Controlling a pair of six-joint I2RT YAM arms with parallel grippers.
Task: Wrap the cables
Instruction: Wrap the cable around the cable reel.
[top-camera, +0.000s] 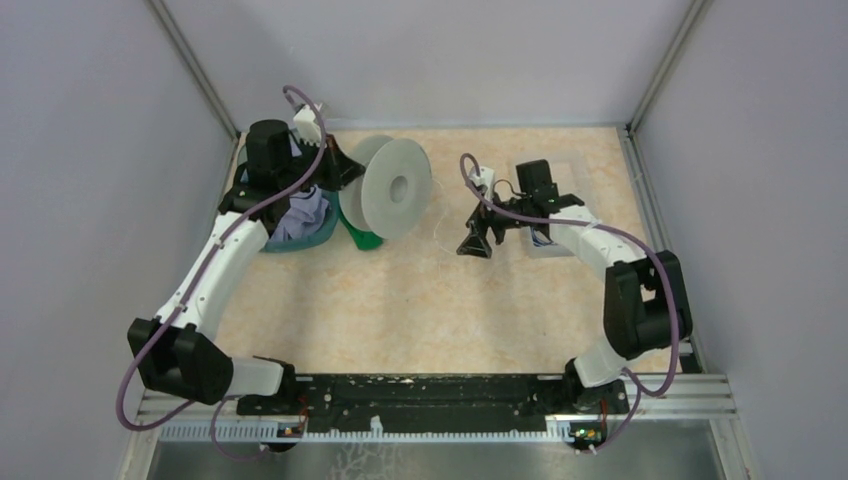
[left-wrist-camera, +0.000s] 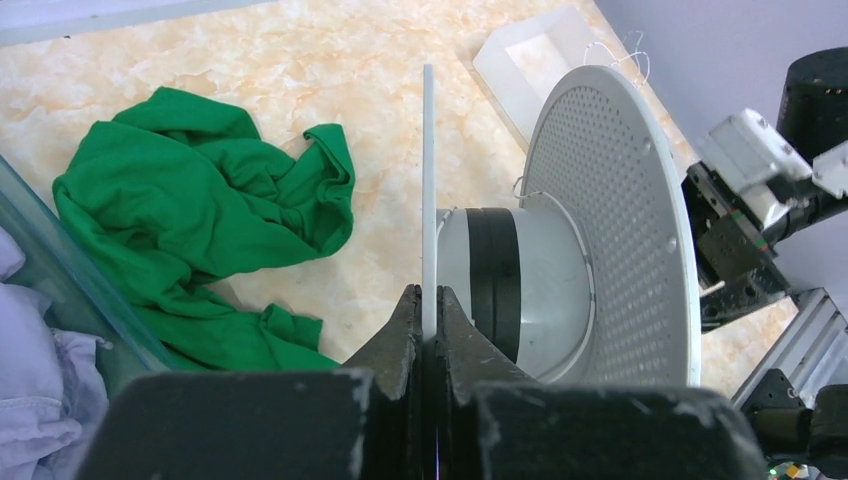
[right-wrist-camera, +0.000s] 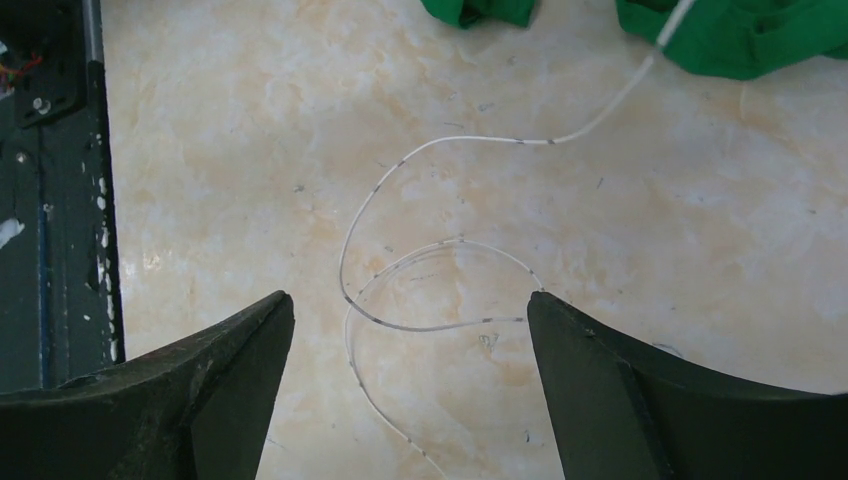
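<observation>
A hair-thin whitish cable (right-wrist-camera: 440, 325) with dark marks lies in loose loops on the marbled table. From the loops it runs up toward the green cloth (right-wrist-camera: 740, 35). My right gripper (right-wrist-camera: 410, 310) hovers over those loops, open, with nothing between its fingers (right-wrist-camera: 250, 360). In the top view it (top-camera: 475, 243) sits right of the pale-grey spool (top-camera: 395, 190). My left gripper (left-wrist-camera: 428, 300) is shut on the spool's near flange (left-wrist-camera: 428, 180), which shows edge-on. The spool's hub (left-wrist-camera: 500, 290) and perforated far flange (left-wrist-camera: 620, 220) lie just beyond. Bits of a dark blue cable can be made out in the clear tray.
A green cloth (top-camera: 365, 240) lies below the spool. A teal bin (top-camera: 300, 240) holding lavender fabric stands at the left. A clear tray (top-camera: 550, 175) sits behind the right arm. The black base rail (top-camera: 430, 395) runs along the near edge.
</observation>
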